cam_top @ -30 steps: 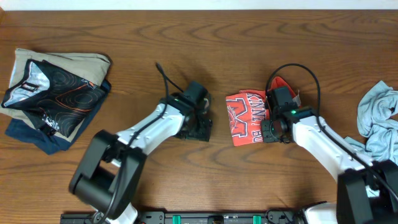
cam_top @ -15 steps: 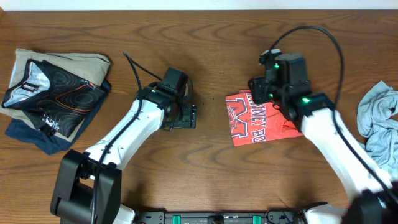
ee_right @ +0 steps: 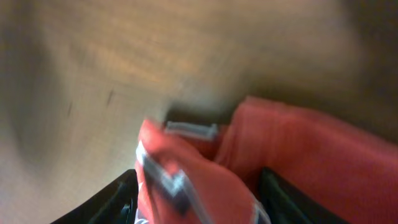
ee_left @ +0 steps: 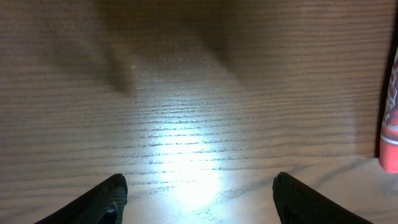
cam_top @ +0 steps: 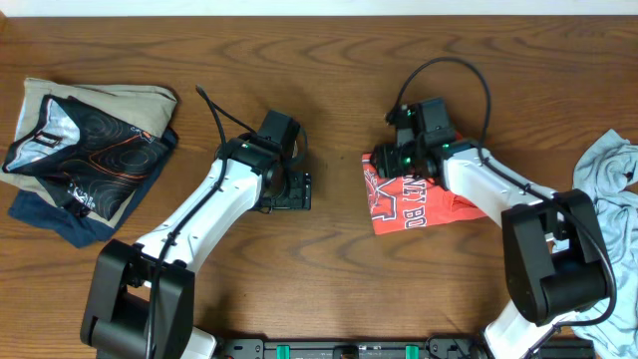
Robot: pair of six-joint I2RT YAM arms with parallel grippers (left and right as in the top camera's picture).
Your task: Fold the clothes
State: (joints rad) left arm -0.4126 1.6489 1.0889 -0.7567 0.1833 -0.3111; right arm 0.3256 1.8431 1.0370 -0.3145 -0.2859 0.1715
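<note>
Handling the coral-red T-shirt (cam_top: 414,204) should take little force: limp, light cotton whose layers slide. It lies folded on the counter (cam_top: 329,60), its bunched corner between the spread fingers of the right gripper (ee_right: 196,193), so pinch there through every layer. The left gripper (ee_left: 199,182), fingers apart and empty, hovers with the shirt off to its right.

The overhead view is evenly lit and sharp. In the left wrist view glare whitens the table (ee_left: 186,81) toward 6 o'clock, dimming toward 12. The right wrist view is blurred, the red T-shirt (ee_right: 298,162) smeared
</note>
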